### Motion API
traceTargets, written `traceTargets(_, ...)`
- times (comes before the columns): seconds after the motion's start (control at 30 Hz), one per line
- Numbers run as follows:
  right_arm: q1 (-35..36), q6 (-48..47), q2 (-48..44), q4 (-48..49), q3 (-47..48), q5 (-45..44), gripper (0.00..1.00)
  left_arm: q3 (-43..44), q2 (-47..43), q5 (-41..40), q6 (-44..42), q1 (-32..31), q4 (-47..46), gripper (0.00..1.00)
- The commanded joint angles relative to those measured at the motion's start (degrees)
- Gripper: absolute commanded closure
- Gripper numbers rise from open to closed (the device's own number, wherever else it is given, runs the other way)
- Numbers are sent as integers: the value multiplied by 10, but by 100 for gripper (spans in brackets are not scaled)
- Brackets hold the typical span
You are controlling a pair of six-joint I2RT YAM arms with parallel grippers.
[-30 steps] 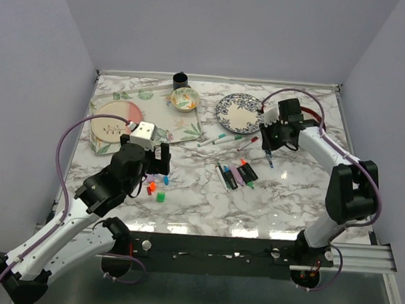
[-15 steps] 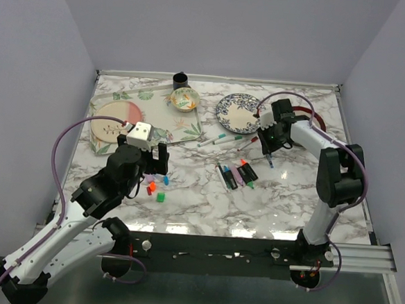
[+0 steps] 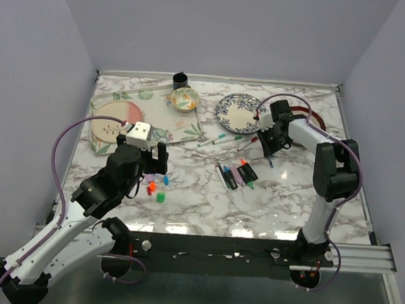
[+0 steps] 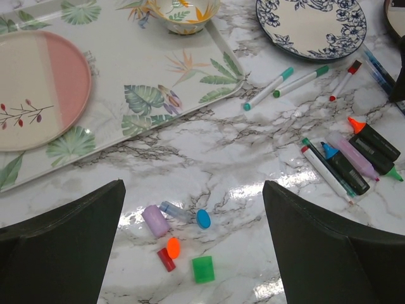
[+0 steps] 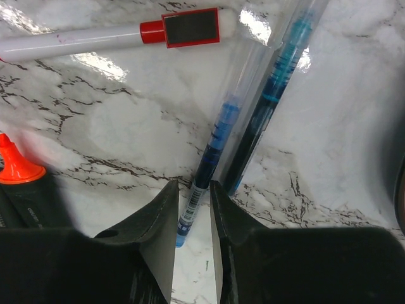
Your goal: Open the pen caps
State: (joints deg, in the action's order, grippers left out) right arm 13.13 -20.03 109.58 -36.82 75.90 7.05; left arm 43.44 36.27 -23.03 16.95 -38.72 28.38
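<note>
Several loose pen caps lie together on the marble: lilac [image 4: 155, 221], clear blue [image 4: 173, 210], blue [image 4: 203, 218], orange [image 4: 173, 247], red [image 4: 166, 259] and green [image 4: 202, 269], the green one also in the top view [image 3: 160, 197]. My left gripper [image 4: 193, 183] hangs wide open and empty above them [image 3: 157, 168]. My right gripper [image 3: 267, 154] is down at the table. Its jaws stand close together [image 5: 194, 185] astride a blue pen [image 5: 212, 158], with a small gap on the left. A darker teal pen [image 5: 266, 107] lies beside it. Black highlighters [image 3: 237, 174] and white pens [image 3: 221, 139] lie mid-table.
A leaf-patterned tray [image 3: 183, 133] at the back left holds a pink plate [image 3: 115, 121] and a small bowl [image 3: 184, 100]. A blue patterned plate [image 3: 239, 111] and a black cup [image 3: 180, 79] stand at the back. A red-capped white pen [image 5: 114, 38] lies by the right gripper.
The right arm's elbow has swung back and folded over the table while its gripper stayed at the blue pens. The left gripper shifted slightly and stays open.
</note>
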Motion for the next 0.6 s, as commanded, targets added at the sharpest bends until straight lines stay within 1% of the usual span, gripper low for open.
traceTargets(0.0, -6, -6, 21, -25, 16, -14, 66, -5, -3, 11, -9, 4, -12, 1)
traceTargets(0.33, -9, 1, 31, -47, 24, -29, 68, -5, -3, 12, -9, 6, -12, 1)
traceTargets(0.5, -9, 1, 29, -55, 21, -43, 72, -5, -2, 14, -8, 8, -14, 1)
traceTargets(0.57, -10, 0, 31, -61, 19, -41, 75, -6, -2, 15, -8, 8, -13, 1)
